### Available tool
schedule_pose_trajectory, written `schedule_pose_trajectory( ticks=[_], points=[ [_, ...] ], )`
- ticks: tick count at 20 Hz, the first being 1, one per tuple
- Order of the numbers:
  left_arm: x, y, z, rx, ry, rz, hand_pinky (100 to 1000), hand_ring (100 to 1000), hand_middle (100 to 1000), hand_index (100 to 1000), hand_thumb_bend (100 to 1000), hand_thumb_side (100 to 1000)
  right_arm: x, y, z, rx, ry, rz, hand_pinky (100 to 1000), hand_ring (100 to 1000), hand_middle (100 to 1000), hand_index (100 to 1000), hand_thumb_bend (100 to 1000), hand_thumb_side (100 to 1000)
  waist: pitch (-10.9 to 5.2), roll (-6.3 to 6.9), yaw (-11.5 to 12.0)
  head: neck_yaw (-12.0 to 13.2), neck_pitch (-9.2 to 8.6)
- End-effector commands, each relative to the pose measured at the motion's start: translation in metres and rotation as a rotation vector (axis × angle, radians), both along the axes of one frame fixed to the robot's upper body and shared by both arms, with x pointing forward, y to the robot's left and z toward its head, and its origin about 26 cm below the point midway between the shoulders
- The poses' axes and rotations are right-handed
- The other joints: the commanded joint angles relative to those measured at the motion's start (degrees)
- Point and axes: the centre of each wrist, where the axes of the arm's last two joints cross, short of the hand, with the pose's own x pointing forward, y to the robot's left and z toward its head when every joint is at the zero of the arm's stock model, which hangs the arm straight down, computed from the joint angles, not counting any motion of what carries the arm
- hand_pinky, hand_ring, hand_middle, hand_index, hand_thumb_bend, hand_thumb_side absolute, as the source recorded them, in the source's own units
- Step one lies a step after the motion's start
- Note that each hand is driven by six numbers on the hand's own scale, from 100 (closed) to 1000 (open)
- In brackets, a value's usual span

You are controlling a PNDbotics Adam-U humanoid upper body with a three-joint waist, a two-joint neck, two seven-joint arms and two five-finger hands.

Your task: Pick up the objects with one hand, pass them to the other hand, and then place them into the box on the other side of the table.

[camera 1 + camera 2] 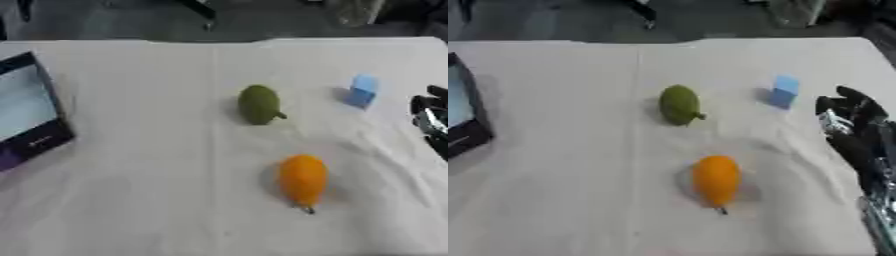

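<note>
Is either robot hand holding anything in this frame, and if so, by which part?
Nothing is held. The right robot hand is open at the table's right edge, apart from the blue block. The left hand is not in view.

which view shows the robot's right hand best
The right eye view: the right hand shows there with its forearm running down the right edge, fingers relaxed, holding nothing. The left eye view catches only dark fingers at the right edge.

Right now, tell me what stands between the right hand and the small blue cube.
Nothing visible does. The right hand sits at the table's right edge, and only bare white cloth separates it from the small blue cube.
</note>
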Motion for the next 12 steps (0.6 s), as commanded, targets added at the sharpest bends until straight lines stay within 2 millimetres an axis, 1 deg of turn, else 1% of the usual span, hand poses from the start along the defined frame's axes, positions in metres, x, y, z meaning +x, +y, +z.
schedule_pose_trajectory(
  ticks=[1, 5, 9, 10, 11, 12],
  points=[
    [-0.001, 0.006, 0.009, 0.025, -0.025, 0.012, 821, 746, 827, 839, 578, 605, -0.001, -0.002, 0.011, -0.033, -0.026, 0.001, 769, 780, 699, 841, 268, 458, -1.07, -0.36, 0.0, -0.1, -0.4],
    [-0.001, 0.006, 0.01, 0.026, -0.025, 0.012, 820, 746, 827, 839, 578, 605, -0.002, -0.006, 0.013, -0.063, -0.024, -0.001, 773, 791, 710, 848, 280, 456, -1.05, -0.42, 0.0, -0.2, -0.35],
    [-0.001, 0.007, 0.01, 0.029, -0.025, 0.012, 820, 746, 827, 839, 578, 606, -0.003, -0.017, 0.025, -0.142, -0.031, -0.007, 780, 809, 729, 861, 298, 455, -1.0, -0.52, 0.1, -0.3, -0.41],
    [0.0, 0.007, 0.01, 0.029, -0.026, 0.012, 821, 746, 827, 839, 578, 606, -0.004, -0.02, 0.028, -0.157, -0.029, -0.007, 787, 825, 742, 871, 292, 505, -0.97, -0.55, 0.1, -0.3, -0.44],
    [0.0, 0.007, 0.01, 0.029, -0.026, 0.013, 820, 746, 827, 839, 578, 605, -0.004, -0.024, 0.033, -0.181, -0.023, -0.008, 787, 825, 742, 871, 314, 454, -0.95, -0.58, 0.1, -0.3, -0.43],
    [0.0, 0.007, 0.01, 0.03, -0.027, 0.013, 821, 746, 827, 838, 577, 605, -0.004, -0.027, 0.037, -0.2, -0.015, -0.006, 793, 839, 756, 878, 328, 458, -0.93, -0.63, 0.1, -0.4, -0.44]
  ],
)
